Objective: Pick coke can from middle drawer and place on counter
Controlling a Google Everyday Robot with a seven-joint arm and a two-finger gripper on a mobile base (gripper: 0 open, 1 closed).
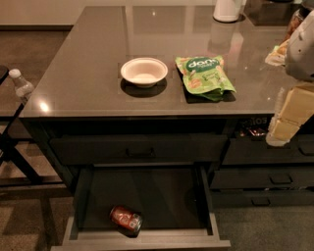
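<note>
The coke can (126,219) is lying on its side in the lower left-centre of the frame, resting on the dark floor of the middle drawer (147,241), close to the drawer's front rim and left of its middle. Its silver top is facing right, and its pale lettering is showing only as a smear that cannot be read. The drawer is standing pulled wide open below a shallower closed drawer with a bar handle (140,152). Above them the counter (83,73) is filling the upper half of the frame and reflecting the room lights. A white bowl (143,71) is sitting on it near the centre, and just to its right a green snack bag (205,77) is lying flat, its white brand lettering reading "dan" before blurring out. A white cylindrical container (227,10) is standing at the top edge. The gripper (287,120) is hanging at the right edge of the frame, beside the counter's front edge and well apart from the can. Its fingers are wide apart. A clear plastic bottle (20,86) is showing at the far left.
</note>
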